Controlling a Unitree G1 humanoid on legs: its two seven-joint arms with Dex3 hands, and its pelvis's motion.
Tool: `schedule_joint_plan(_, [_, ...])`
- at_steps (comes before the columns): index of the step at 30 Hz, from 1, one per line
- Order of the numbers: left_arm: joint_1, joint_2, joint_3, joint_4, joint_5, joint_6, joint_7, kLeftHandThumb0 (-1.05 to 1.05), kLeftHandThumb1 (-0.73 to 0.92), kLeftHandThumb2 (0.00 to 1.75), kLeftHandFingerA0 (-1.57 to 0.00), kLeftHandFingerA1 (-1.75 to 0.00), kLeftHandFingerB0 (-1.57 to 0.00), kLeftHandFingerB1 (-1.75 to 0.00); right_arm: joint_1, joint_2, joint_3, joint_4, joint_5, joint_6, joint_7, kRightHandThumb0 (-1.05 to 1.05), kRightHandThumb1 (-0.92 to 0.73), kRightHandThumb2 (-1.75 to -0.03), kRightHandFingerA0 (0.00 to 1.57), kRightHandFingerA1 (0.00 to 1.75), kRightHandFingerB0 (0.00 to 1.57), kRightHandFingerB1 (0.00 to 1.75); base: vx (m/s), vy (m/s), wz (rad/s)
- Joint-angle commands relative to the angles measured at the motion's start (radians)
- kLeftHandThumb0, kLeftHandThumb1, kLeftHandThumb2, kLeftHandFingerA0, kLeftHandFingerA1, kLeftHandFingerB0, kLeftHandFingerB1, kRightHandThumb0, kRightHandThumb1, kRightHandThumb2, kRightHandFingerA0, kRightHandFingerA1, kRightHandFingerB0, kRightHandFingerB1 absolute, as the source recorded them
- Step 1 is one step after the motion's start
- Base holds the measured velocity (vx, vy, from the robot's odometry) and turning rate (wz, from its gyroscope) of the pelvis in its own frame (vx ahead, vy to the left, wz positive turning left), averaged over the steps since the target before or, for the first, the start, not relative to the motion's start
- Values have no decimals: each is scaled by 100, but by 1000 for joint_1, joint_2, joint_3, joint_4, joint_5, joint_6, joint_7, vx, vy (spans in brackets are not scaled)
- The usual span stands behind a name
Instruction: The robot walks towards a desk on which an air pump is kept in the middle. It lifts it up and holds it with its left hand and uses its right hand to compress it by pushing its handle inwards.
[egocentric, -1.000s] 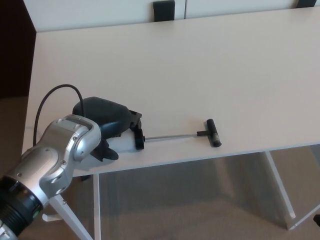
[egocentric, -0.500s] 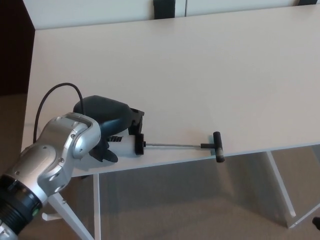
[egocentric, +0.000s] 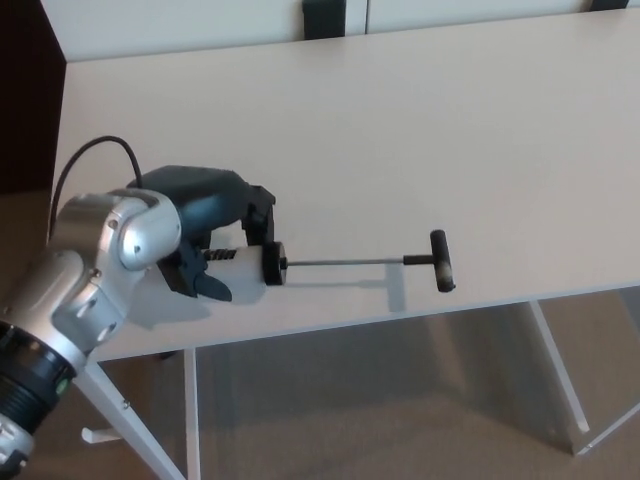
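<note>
My left hand (egocentric: 205, 225) is shut on the air pump's pale barrel (egocentric: 238, 267), holding it level a little above the white desk (egocentric: 400, 130) near its front edge. The pump casts a shadow on the desk below it. Its thin metal rod (egocentric: 345, 262) sticks out to the right, fully drawn out, and ends in a black T-handle (egocentric: 441, 260). A black cap (egocentric: 273, 263) closes the barrel's end. The silver left forearm (egocentric: 95, 260) comes in from the lower left. No part of my right hand shows.
The desk's front edge runs just below the pump, with white legs (egocentric: 560, 375) and beige floor beneath. A dark panel (egocentric: 25, 90) stands at the left. A black object (egocentric: 325, 17) sits at the desk's far edge.
The left hand has closed on the pump and raised it off the desk; the barrel now shows and the handle has lifted with it. The arm moved up and left.
</note>
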Motion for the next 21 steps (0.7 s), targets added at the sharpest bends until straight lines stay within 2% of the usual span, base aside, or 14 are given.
schedule_joint_plan(1, [-81, 11, 139, 91, -259, 30, -266, -9, 66, 86, -94, -147, -86, -125, 280, 40, 41, -502, 246, -204, 167, -36, -61, -59, 72, 45, 62, 42, 0, 0, 0])
schedule_joint_plan(2, [-68, 24, 128, 65, -221, -3, -216, -9, 69, 87, -95, -149, -84, -124, 273, 36, 14, -545, 227, -295, 177, -39, -63, -61, 73, 45, 60, 42, 0, 0, 0])
schedule_joint_plan(3, [-66, 25, 127, 60, -213, -8, -207, -9, 69, 87, -95, -149, -84, -124, 272, 35, 7, -556, 223, -316, 180, -39, -63, -61, 73, 45, 60, 42, 0, 0, 0])
schedule_joint_plan(9, [-65, 25, 128, 48, -202, 3, -207, -9, 70, 87, -95, -147, -84, -122, 276, 42, -9, -591, 210, -334, 172, -40, -62, -61, 74, 45, 60, 42, 0, 0, 0])
schedule_joint_plan(10, [-80, 35, 119, 26, -181, -2, -213, -5, 73, 83, -93, -155, -81, -127, 153, 54, -40, -682, 159, -349, 70, -57, -79, -64, 31, 30, 32, 31, 0, 0, 0])
schedule_joint_plan(11, [-85, 38, 117, 20, -174, -3, -215, -5, 73, 83, -93, -155, -81, -127, 118, 58, -50, -710, 144, -353, 42, -57, -79, -64, 31, 30, 32, 31, 0, 0, 0])
schedule_joint_plan(12, [-88, 38, 116, 13, -171, -4, -218, -5, 75, 82, -91, -152, -80, -127, 39, 49, -57, -723, 100, -323, -5, -35, -53, -107, 0, 49, 0, 46, 0, 0, 0])
schedule_joint_plan(16, [-89, 36, 116, 2, -172, 3, -224, -5, 76, 82, -92, -151, -80, -127, -83, 23, -64, -725, 31, -248, -60, -35, -52, -107, 0, 50, 0, 47, 0, 0, 0])
schedule_joint_plan(17, [-93, 36, 114, -1, -169, 6, -228, -5, 75, 81, -89, -152, -78, -128, -149, 5, -60, -715, -3, -202, -81, -83, -69, -102, 0, 30, 13, 29, 0, 0, 0])
schedule_joint_plan(18, [-96, 35, 112, -3, -167, 8, -231, -5, 75, 81, -89, -152, -78, -128, -196, -7, -57, -707, -29, -168, -95, -83, -69, -102, 0, 30, 13, 29, 0, 0, 0])
schedule_joint_plan(19, [-100, 35, 111, -5, -167, -3, -231, -4, 74, 80, -89, -152, -79, -129, -361, -42, -22, -640, -86, -56, -133, -89, -74, -104, 7, 16, 8, 22, 0, 0, 0])
schedule_joint_plan(20, [-101, 35, 111, -6, -168, -6, -231, -4, 74, 80, -89, -152, -79, -129, -398, -49, -13, -624, -96, -32, -139, -89, -74, -104, 7, 16, 8, 22, 0, 0, 0])
schedule_joint_plan(21, [-103, 35, 110, -6, -168, -8, -235, -6, 75, 81, -91, -151, -79, -130, -450, -58, 1, -592, -126, 1, -149, -91, -77, -111, 0, 8, 0, 14, 0, 0, 0])
